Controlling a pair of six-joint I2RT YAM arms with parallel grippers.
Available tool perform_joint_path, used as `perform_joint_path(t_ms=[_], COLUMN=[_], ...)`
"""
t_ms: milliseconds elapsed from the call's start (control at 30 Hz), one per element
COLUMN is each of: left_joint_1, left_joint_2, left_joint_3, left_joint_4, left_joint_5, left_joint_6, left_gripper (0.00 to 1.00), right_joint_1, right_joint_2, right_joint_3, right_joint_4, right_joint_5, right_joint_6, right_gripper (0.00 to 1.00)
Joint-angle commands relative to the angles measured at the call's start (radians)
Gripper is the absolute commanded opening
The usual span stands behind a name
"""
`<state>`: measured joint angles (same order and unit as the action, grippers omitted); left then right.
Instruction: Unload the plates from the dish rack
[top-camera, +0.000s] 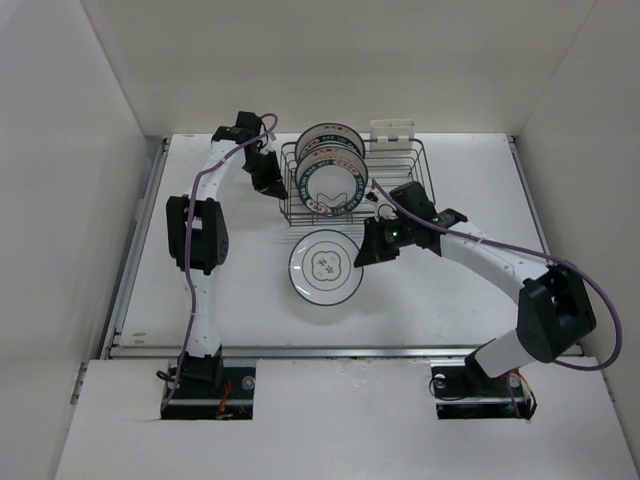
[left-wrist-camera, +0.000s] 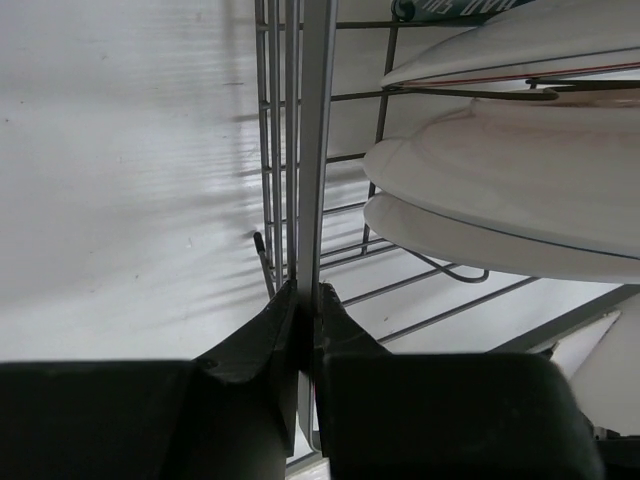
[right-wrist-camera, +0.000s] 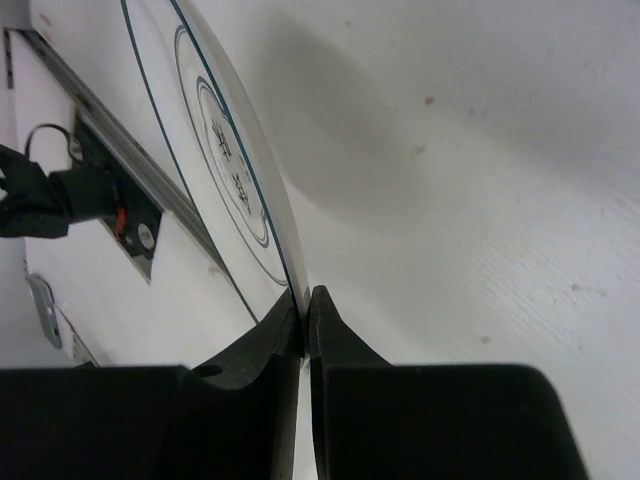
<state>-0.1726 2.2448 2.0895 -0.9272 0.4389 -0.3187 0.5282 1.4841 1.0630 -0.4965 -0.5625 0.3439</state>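
Observation:
The dark wire dish rack stands at the back middle of the table. Three plates stand upright in it: one with a broad teal ring in front, the others behind it. My left gripper is shut on the rack's left wire wall, with the plates' white backs to its right. My right gripper is shut on the right rim of the line-drawing plate, which lies about flat just in front of the rack. In the right wrist view this plate shows at a slant, its rim between my fingers.
A white plastic holder hangs on the rack's back right corner. White walls enclose the table on the left, back and right. The table's front edge rail runs just ahead of the arm bases.

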Motion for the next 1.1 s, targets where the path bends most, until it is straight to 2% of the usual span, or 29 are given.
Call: perform_joint_path(t_ms=[0,167,433,600,633,733,767,867,933,1000,1033,1067], left_joint_1=[0.007,0.007,0.007,0.007,0.007,0.007,0.007,0.007,-0.002,-0.011,-0.022,-0.033], left_joint_2=[-0.017,-0.008,-0.04,-0.051,-0.06,-0.083,-0.106,-0.164,-0.192,-0.238,-0.252,-0.267], left_joint_3=[0.024,0.067,0.007,0.026,0.026,0.038,0.038,0.027,0.027,0.027,0.027,0.027], left_joint_4=[0.145,0.096,0.077,0.077,0.077,0.077,0.077,0.097,0.106,0.119,0.128,0.128], left_joint_5=[0.081,0.003,-0.06,-0.092,-0.118,-0.159,-0.17,-0.213,-0.223,-0.232,-0.232,-0.244], left_joint_6=[-0.158,-0.099,-0.031,0.013,0.03,0.065,0.098,0.157,0.226,0.277,0.337,0.371], left_gripper=[0.0,0.0,0.0,0.0,0.0,0.13,0.24,0.38,0.53,0.62,0.68,0.7], right_joint_1=[0.006,0.006,0.006,0.006,0.006,0.006,0.006,0.006,0.006,0.006,0.006,0.006], right_joint_2=[0.048,0.146,0.242,0.291,0.291,0.291,0.291,0.262,0.234,0.211,0.176,0.154], right_joint_3=[0.003,-0.006,-0.006,-0.015,-0.015,-0.015,-0.015,-0.015,-0.015,-0.015,-0.005,0.009], right_joint_4=[0.226,0.268,0.292,0.292,0.28,0.271,0.271,0.262,0.242,0.213,0.175,0.149], right_joint_5=[-0.073,-0.074,-0.054,-0.045,-0.045,-0.025,-0.014,-0.002,-0.002,0.007,0.022,0.036], right_joint_6=[0.056,0.056,0.035,0.026,0.026,0.026,0.026,0.026,0.017,0.006,0.006,-0.008], right_gripper=[0.0,0.0,0.03,0.15,0.23,0.32,0.33,0.43,0.49,0.61,0.77,1.0])
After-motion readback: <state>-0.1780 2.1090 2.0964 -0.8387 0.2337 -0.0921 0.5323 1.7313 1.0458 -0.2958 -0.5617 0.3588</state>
